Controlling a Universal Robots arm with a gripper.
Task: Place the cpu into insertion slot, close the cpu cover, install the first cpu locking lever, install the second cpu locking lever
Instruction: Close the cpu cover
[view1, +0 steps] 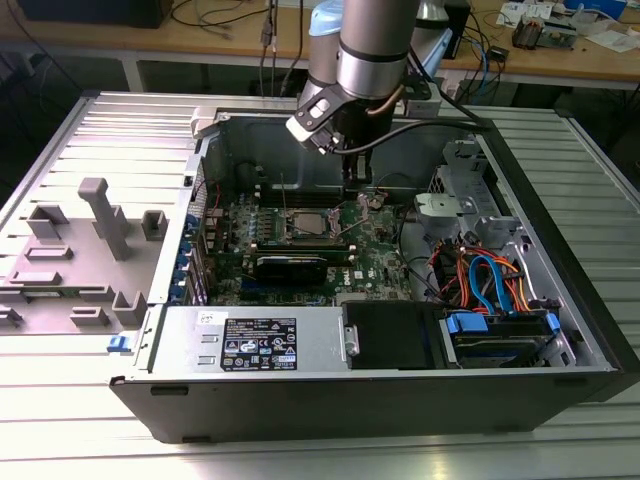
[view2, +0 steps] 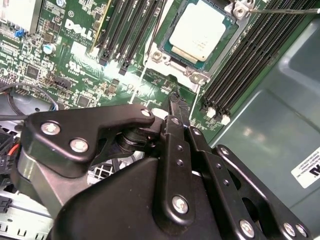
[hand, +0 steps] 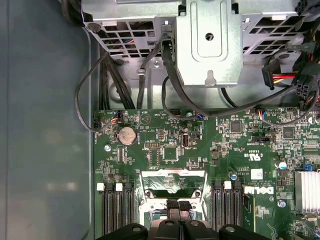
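cpu sits flat in insertion slot; placement looks done. cpu cover appears tipped open, judged not yet closed. Levers judged unlatched: thin lever rod stands free beyond slot. gripper clenched, nothing held, tips close by cover. Memory slots crowd slot on both sides. Black cables lie well apart.

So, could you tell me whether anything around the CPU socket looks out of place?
One thing: a thin lever juts from a corner of the cover out over the memory slots rather than lying along its edge, so it looks unlatched. The cpu sits flat and square in the window.
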